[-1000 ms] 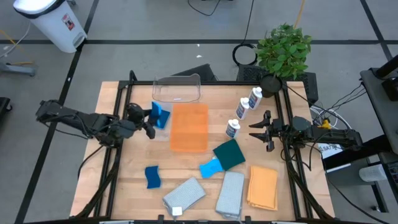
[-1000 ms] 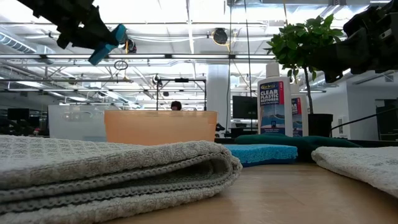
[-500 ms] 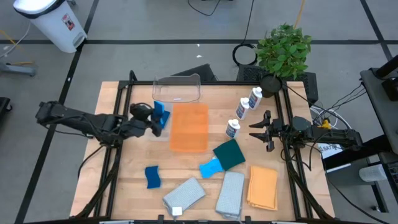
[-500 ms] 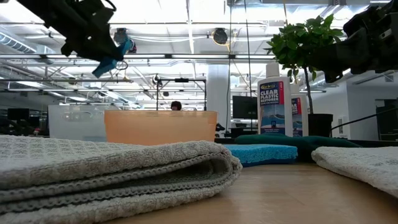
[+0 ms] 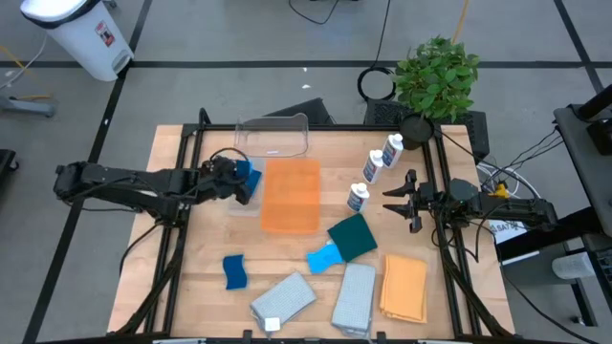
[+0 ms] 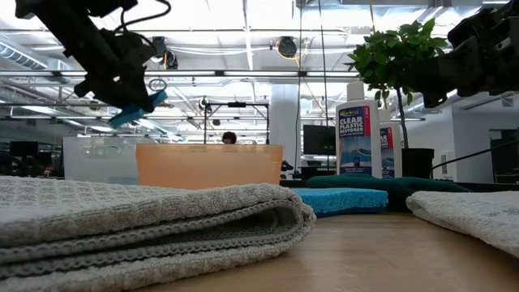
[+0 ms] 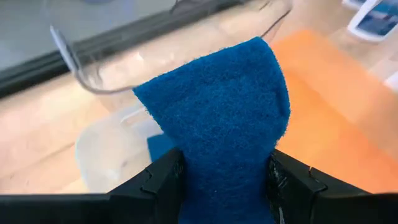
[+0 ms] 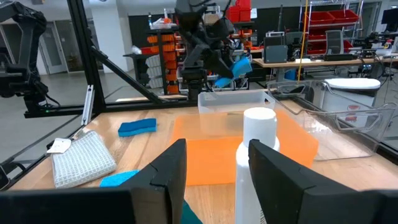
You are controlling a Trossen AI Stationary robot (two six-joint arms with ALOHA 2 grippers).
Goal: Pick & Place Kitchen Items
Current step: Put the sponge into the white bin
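Your left tool (image 5: 241,179) is clamped on a small blue sponge (image 7: 217,118) over the clear plastic tub (image 5: 247,199) near the desk's far-left corner — the rest await. Right tool (image 5: 398,201) idles apart.

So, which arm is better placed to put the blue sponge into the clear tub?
The left. Its gripper already holds the blue sponge above the clear tub. The right gripper waits open and empty beside the white bottles, far from the tub.
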